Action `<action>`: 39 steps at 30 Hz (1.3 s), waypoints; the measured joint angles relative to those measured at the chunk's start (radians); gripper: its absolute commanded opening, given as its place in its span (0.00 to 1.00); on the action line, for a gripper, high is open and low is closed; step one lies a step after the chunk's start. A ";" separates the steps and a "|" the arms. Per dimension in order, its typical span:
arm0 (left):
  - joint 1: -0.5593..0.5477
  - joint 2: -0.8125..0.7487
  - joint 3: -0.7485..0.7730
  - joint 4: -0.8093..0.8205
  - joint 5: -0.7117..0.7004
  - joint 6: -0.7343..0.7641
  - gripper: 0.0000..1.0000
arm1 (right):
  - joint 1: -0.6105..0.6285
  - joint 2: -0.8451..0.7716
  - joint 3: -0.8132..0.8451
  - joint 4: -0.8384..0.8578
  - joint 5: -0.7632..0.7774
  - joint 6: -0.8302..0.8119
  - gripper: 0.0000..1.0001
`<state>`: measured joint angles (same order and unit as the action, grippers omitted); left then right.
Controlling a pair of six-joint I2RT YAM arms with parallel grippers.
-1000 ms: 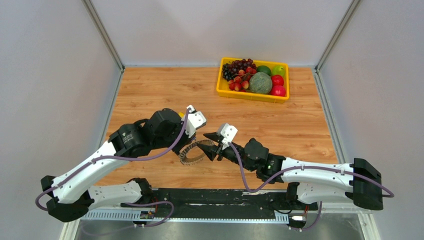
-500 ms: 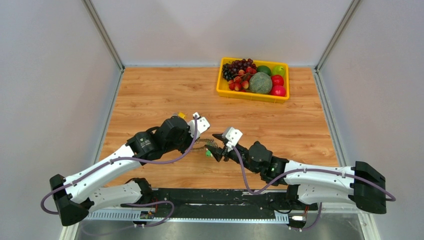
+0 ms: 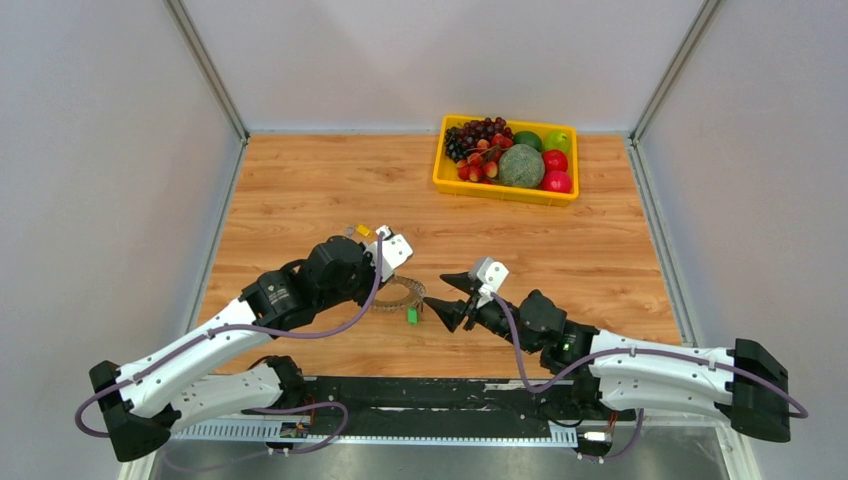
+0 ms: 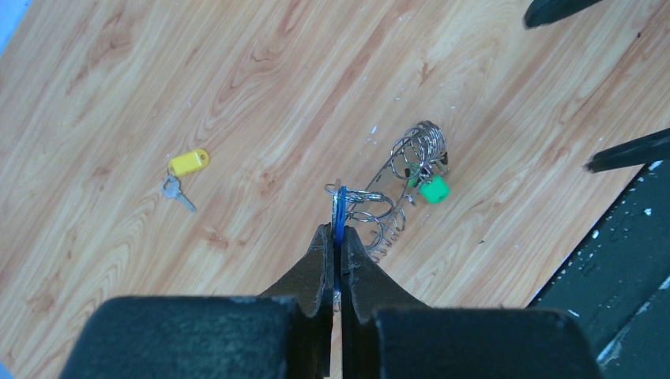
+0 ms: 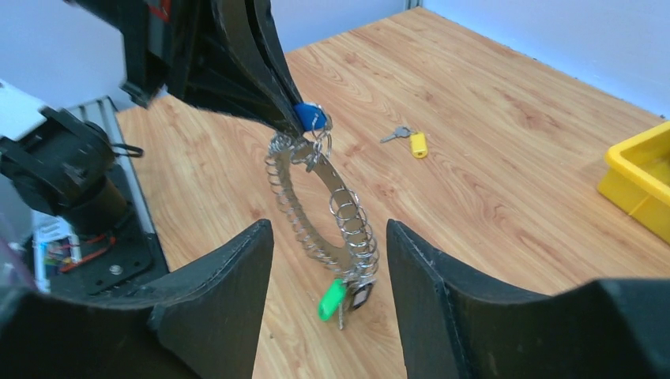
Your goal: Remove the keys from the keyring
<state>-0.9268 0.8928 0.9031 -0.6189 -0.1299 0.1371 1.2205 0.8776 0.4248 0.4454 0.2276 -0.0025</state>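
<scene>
My left gripper (image 4: 337, 230) is shut on a blue key (image 4: 340, 212) that hangs on the keyring (image 5: 333, 188). It holds that side of the ring up, and the ring slopes down towards the table. The ring is dark grey with silvery loops around its rim and also shows in the top view (image 3: 402, 293). A green key (image 5: 331, 300) and a black key (image 5: 360, 298) hang at its low end. My right gripper (image 5: 328, 227) is open and empty, with its fingertips to the right of the low end and touching nothing. A yellow key (image 4: 188, 163) lies loose on the table.
A yellow bin (image 3: 440, 168) of fruit stands at the back right of the wooden table. The loose yellow key (image 3: 362, 231) lies just beyond my left wrist. The black base rail (image 3: 440, 392) runs along the near edge.
</scene>
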 measured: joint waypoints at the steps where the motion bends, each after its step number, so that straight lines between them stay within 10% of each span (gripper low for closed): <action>1: 0.000 -0.006 -0.011 0.006 -0.003 0.002 0.00 | 0.000 -0.019 -0.002 -0.010 -0.002 0.014 0.59; 12: 0.000 -0.142 -0.087 0.039 -0.007 0.005 0.00 | 0.000 -0.291 -0.003 -0.178 -0.002 0.169 0.57; 39: 0.000 -0.060 0.070 -0.130 0.036 -0.106 0.00 | -0.001 -0.369 0.060 -0.345 -0.080 0.211 0.57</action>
<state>-0.9268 0.8326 0.9730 -0.7494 -0.0937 0.0311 1.2194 0.5083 0.4843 0.1005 0.1478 0.2081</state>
